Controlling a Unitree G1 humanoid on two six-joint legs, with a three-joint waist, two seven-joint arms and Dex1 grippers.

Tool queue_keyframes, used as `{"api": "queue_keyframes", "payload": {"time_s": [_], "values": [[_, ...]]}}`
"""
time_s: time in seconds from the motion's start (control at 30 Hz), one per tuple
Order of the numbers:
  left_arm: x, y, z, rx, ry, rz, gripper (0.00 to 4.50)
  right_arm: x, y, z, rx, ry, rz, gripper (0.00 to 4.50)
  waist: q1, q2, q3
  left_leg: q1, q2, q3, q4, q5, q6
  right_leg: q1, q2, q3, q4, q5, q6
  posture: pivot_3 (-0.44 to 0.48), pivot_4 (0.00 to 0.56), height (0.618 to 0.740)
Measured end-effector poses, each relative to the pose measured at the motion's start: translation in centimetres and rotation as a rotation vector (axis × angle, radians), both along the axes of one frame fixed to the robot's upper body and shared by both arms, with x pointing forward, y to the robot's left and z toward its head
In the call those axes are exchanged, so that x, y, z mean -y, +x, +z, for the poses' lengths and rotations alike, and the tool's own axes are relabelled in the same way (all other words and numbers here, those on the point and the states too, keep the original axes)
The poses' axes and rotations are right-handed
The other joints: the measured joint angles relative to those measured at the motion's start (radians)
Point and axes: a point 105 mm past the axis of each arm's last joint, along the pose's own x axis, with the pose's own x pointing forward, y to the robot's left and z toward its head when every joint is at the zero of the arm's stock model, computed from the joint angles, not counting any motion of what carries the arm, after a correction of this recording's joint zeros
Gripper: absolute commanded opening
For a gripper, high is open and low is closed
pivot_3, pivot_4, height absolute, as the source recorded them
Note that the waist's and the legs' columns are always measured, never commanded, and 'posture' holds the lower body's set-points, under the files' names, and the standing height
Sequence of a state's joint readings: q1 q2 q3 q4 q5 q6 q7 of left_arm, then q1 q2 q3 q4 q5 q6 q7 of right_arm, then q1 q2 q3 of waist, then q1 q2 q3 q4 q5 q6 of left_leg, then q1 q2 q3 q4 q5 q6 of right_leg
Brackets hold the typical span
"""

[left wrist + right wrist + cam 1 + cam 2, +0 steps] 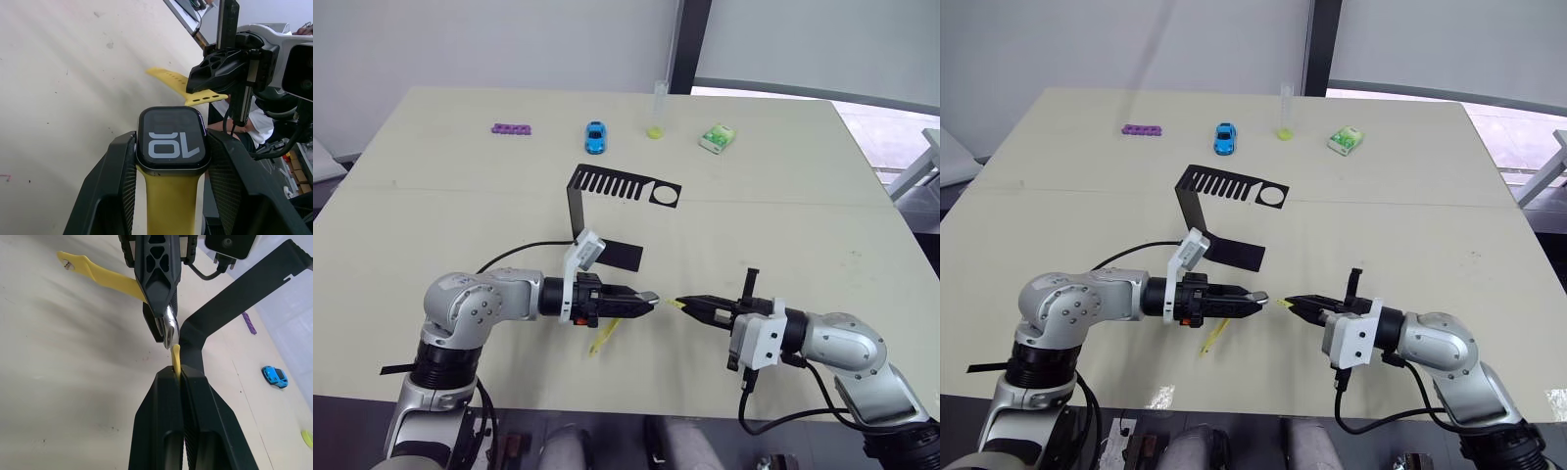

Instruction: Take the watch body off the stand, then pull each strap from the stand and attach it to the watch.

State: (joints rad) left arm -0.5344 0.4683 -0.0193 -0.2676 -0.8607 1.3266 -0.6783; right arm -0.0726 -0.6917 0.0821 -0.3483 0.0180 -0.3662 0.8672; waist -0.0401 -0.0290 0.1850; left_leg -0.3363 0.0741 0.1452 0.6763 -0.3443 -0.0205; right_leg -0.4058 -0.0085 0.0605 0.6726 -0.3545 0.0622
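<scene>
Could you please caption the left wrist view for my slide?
Left gripper holds the watch body, one strap attached; right gripper presents the second strap.

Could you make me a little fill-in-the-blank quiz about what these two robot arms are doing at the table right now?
1. The left gripper is shut on the ____, which already has one yellow strap attached.
2. The right gripper pinches the second strap, whose colour is ____.
3. The black stand now holds ____ straps.
4. On the far side of the table, the blue toy car sits between the purple bar and the ____ tube.

Missing words: watch body; yellow; no; clear
</scene>
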Motion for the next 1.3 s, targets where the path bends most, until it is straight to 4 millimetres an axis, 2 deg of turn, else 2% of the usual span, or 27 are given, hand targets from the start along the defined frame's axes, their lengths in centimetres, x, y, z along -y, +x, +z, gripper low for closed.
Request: {"api": "queue_keyframes", "payload": {"time_s": [1.3], "values": [[0.01,0.15,-0.08,0.006,0.006,0.013,1.60,-0.74,-0.04,0.30,0.008,0.014,0.032,0.00,-0.007,0.000,0.000,0.000,0.000,0.000,0.000,0.000,0.000,0.000,0.000,0.000,0.000,0.000,0.000,0.000,0.150,0.740]]}}
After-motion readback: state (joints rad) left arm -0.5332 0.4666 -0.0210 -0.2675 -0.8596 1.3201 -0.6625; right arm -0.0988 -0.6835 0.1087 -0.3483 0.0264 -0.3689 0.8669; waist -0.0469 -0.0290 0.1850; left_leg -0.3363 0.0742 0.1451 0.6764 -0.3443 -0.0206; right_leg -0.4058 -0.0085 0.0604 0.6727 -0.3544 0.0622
